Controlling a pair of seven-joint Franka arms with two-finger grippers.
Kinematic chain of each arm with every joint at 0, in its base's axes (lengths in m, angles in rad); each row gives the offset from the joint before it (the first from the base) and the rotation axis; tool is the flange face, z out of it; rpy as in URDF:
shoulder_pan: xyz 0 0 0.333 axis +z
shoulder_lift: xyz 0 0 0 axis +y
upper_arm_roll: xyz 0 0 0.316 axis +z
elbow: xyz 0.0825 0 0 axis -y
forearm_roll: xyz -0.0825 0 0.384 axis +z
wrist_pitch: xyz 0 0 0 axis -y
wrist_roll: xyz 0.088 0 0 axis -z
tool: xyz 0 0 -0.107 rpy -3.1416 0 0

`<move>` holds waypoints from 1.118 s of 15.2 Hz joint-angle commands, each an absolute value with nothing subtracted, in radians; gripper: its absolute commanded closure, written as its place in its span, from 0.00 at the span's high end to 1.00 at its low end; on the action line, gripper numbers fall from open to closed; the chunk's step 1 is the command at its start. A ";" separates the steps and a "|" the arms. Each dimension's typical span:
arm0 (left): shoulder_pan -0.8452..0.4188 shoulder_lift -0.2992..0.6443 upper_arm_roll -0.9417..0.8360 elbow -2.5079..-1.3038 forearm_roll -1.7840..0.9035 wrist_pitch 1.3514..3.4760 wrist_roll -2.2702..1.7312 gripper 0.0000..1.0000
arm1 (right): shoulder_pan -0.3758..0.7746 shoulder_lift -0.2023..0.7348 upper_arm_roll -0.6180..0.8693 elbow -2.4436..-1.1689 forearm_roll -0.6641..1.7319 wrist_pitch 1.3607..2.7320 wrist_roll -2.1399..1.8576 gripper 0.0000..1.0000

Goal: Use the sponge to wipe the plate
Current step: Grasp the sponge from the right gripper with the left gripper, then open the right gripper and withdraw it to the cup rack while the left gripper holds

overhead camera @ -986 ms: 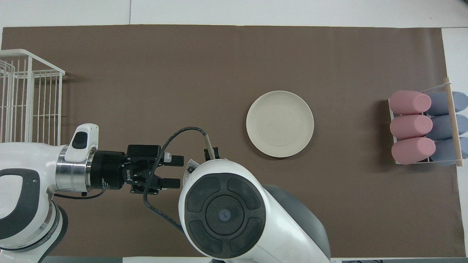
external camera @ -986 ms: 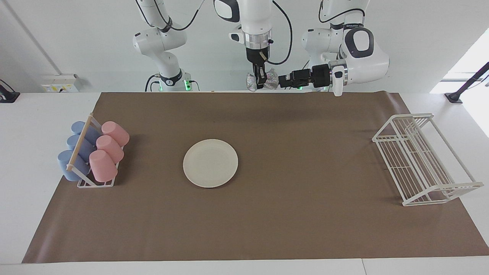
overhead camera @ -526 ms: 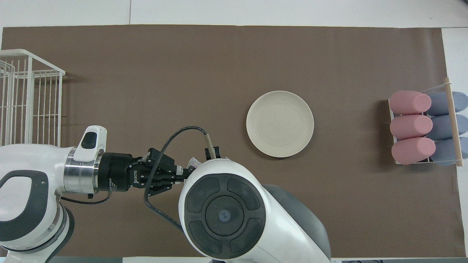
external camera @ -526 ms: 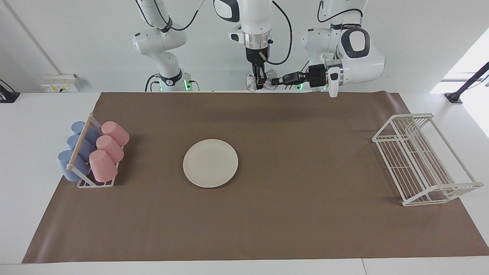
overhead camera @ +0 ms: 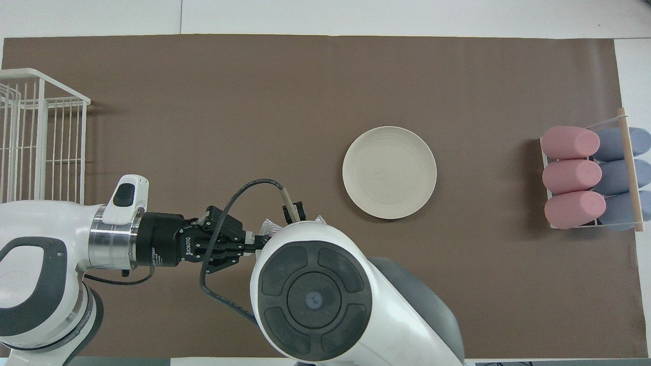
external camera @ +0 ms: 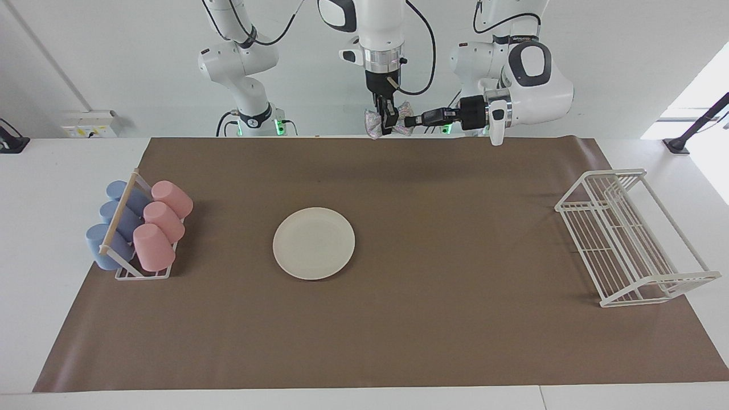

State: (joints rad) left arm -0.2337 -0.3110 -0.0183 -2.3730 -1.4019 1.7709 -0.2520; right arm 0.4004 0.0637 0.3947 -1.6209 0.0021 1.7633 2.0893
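Note:
The cream-white plate (external camera: pixel 314 243) (overhead camera: pixel 389 172) lies flat in the middle of the brown mat, with nothing on it. The silvery speckled sponge (external camera: pixel 373 123) (overhead camera: pixel 268 226) hangs in the air over the mat. My right gripper (external camera: pixel 387 126) points straight down with the sponge bulging out on both sides of it. My left gripper (external camera: pixel 411 121) (overhead camera: pixel 257 243) reaches in level from the side and is shut on the sponge's end. In the overhead view the right arm's own body hides its gripper and most of the sponge.
A rack of pink and blue cups (external camera: pixel 139 230) (overhead camera: pixel 590 178) stands at the right arm's end of the mat. A white wire rack (external camera: pixel 632 236) (overhead camera: pixel 35 137) stands at the left arm's end.
My left gripper moved in sideways to the sponge and closed on its end. The right gripper stayed in place with the sponge and began to open.

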 commanded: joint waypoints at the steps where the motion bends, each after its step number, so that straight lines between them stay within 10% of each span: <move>1: -0.249 -0.330 -0.008 -2.385 -1.419 1.781 -0.270 0.00 | 0.361 0.034 0.396 -1.624 -0.021 1.736 1.987 1.00; 17: -0.252 -0.236 -0.011 -2.183 -0.921 1.853 -0.437 0.00 | -0.199 -0.061 0.387 -1.637 -0.002 1.555 0.475 1.00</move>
State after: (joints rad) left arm -0.2324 -0.2977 -0.0126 -2.2728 -1.0229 1.8444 -0.3619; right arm -0.1424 -0.0481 0.3701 -1.6235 -0.0029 1.5637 0.6010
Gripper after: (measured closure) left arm 0.960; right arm 0.000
